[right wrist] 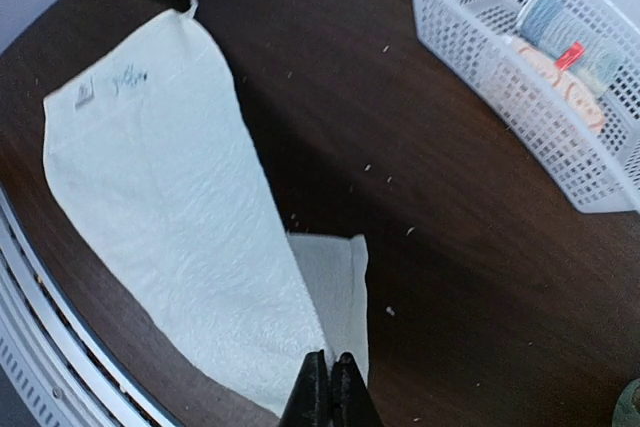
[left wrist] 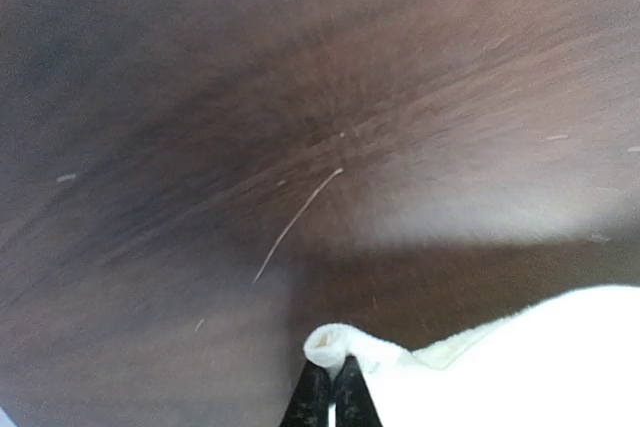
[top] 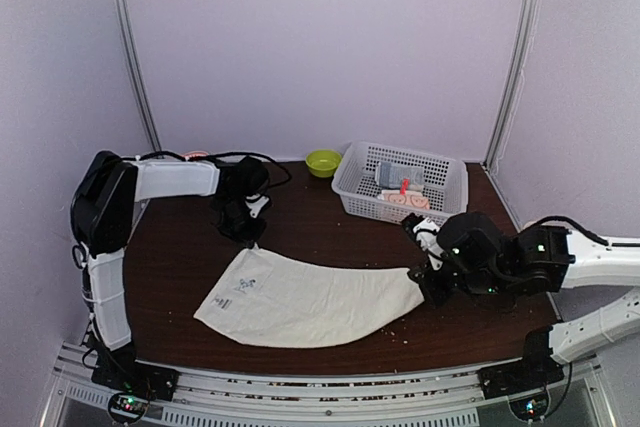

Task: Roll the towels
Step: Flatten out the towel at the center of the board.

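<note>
Soft cream towel [top: 310,302] — tapered, woodgrain table [top: 320,232]

Left wrist view: table [left wrist: 300,97] smeared throughout, grain unreadable; cream-white towel [left wrist: 540,357] cut by the right and bottom edges; left gripper [left wrist: 331,377] shows fingertips only, the rest below the frame. Right wrist view: right gripper [right wrist: 330,379] likewise tips only; basket [right wrist: 490,72] cut at the top and right edges; patterned towel [right wrist: 545,87] inside it half screened by mesh, faces indistinct. Top view: blue mark [top: 243,287] too small to read; pinkish object [top: 196,155] mostly behind left arm [top: 175,179], unidentifiable.
</note>
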You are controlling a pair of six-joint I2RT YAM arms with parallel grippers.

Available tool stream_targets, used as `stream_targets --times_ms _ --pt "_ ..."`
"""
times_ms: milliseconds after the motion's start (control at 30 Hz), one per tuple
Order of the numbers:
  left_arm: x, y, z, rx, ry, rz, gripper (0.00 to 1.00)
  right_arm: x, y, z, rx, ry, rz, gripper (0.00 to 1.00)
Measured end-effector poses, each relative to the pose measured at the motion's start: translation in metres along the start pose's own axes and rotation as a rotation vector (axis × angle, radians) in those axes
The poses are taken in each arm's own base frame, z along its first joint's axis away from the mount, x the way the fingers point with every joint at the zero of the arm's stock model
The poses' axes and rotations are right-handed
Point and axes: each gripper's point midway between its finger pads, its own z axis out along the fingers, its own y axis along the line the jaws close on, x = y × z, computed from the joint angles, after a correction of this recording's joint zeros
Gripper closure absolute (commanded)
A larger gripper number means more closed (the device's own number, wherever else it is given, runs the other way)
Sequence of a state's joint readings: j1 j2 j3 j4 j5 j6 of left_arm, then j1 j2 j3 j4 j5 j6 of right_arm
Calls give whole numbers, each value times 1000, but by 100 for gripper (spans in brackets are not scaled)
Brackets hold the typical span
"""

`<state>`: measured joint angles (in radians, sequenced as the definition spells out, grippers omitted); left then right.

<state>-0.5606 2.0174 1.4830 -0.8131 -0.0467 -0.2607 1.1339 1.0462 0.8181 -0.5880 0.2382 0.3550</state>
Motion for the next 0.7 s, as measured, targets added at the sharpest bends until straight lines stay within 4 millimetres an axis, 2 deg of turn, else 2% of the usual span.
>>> stream_targets --times_ms 67,100,200,233,267,333,367,433,533,633,700 --pt "-5 2 -36 10 -77 -34 100 -27 -14 -15 32 -75 62 100" --pt "-11 3 -63 23 -148 -52 100 -43 -23 -24 46 -122 98 100" --pt "-27 2 -165 82 -438 -97 100 -78 -43 -52 70 -241 183 100" --pt "-27 1 -198 107 -538 -107 100 -84 -49 -59 77 -268 202 100" --pt "-25 0 -222 130 -612 -113 100 -88 -52 -63 82 -282 210 100" --pt "-7 -5 -265 185 -748 -116 100 -90 -54 -67 83 -294 211 100" --pt "4 -8 -278 210 -792 -113 100 -90 -54 -67 82 -292 208 100" --pt "24 -14 -288 253 -841 -100 100 -87 -53 -66 73 -279 188 100" --pt "57 -22 -284 304 -854 -76 100 -85 -46 -73 26 -275 154 100" --pt "85 -33 -282 375 -863 -43 100 -82 -37 -91 -63 -293 122 100" --pt "103 -42 -293 445 -893 -17 100 -81 -31 -106 -129 -315 111 100"
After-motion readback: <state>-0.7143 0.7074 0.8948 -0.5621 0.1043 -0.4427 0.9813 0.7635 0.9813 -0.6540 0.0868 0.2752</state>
